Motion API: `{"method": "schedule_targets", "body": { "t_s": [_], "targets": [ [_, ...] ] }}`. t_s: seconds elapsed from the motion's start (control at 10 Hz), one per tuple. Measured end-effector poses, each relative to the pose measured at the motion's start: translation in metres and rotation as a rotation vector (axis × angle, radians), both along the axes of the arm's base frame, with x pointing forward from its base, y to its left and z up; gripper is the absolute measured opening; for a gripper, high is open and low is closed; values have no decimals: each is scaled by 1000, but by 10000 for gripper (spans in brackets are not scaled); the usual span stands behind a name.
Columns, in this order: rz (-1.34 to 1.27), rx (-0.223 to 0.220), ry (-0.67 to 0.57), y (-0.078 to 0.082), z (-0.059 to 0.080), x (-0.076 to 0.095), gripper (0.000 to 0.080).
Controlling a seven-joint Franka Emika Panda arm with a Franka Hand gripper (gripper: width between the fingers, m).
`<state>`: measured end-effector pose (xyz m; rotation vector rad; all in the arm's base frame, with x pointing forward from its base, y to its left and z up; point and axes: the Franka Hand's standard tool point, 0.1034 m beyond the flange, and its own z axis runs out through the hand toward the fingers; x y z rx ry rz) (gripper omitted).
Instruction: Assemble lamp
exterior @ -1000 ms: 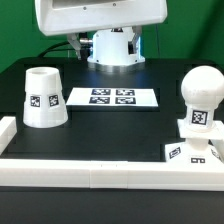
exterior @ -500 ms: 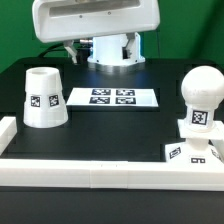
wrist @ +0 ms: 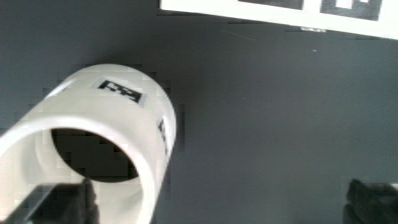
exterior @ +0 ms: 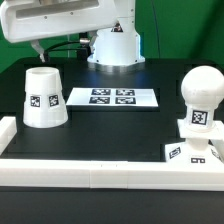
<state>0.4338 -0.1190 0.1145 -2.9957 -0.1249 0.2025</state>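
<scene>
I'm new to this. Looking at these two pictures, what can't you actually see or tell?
- Tool: the exterior view's top edge cuts it off. The wrist view shows only dark blurred fingertips, though wide apart, so it is open.
- Flat square white base: exterior view, lower edge hidden behind the white front rail.
- White marker board: wrist view, cut by the edge.
- Tapered white plastic shade: wrist view, its tag blurred.

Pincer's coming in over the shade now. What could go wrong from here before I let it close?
1. In the wrist view one finger sits right at the shade rim; descending misaligned could knock the shade over or push it.
2. The shade tapers, so a wall grip may slip.
3. The bulb already stands on the base near the wall; a wide swing with the shade could topple it.
</scene>
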Motion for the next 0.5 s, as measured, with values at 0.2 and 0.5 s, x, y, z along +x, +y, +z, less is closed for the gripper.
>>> {"method": "schedule_targets", "body": {
  "t_s": [0.2, 0.5],
  "targets": [
    [-1, -2, 5, -1, -6, 1, 699],
    [10, -9, 6, -5, -28, -2, 699]
  ]
}}
